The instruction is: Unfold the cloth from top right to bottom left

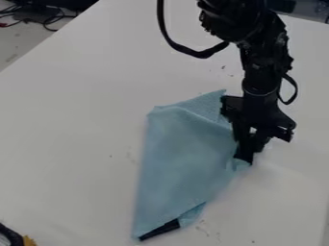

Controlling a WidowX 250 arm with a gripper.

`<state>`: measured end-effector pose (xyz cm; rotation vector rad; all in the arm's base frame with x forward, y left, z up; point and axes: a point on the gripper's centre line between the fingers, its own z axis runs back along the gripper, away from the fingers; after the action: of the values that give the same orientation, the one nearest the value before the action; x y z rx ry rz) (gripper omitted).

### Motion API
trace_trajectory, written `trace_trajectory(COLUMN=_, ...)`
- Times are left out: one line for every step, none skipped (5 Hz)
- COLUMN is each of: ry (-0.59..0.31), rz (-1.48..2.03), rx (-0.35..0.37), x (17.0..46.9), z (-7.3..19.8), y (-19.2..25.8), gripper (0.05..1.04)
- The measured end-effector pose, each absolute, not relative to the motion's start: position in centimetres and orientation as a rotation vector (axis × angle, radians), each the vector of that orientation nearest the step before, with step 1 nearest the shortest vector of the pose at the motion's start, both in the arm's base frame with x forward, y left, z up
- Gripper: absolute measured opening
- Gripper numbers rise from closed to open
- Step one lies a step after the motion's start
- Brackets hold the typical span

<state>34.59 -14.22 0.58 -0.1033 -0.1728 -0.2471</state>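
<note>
Seeing the light blue cloth [183,158] mid-view on the white tabletop [70,129], folded over on itself and drawn out into a long shape with a narrow bottom end. Also seeing the gripper [245,157] down at the cloth's right edge, closed, by the look of it, on a small bunch of fabric. Can't tell how many layers deep.

Would call it partway at best: grip apparently done, unfolding not finished. Can make out a textured layer poking out past the top fold, plus a small flap at lower right, so not lying flat as a single sheet.

Left to do: bring the held part across toward bottom left, open the overlap, lay down flat, let go. Go easy on the pull; might drag the whole cloth along instead of peeling one layer, or slip off with such a small pinch.

Also noting a black strip [160,229] at the cloth's bottom edge, can't identify
</note>
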Motion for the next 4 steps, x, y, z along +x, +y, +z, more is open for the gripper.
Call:
trace_trajectory(ry=-0.178, rz=-0.253, rx=-0.102, x=34.8, z=0.7, y=-14.3, gripper=0.193)
trace_trajectory(ry=-0.156, rz=-0.251, rx=-0.061, x=34.4, z=0.8, y=-14.0, gripper=0.102)
trace_trajectory(ry=-0.163, rz=-0.222, rx=-0.02, x=33.5, z=2.4, y=-14.6, gripper=0.086)
trace_trajectory(ry=-0.215, rz=-0.14, rx=0.008, x=33.0, z=6.1, y=-13.9, gripper=0.086)
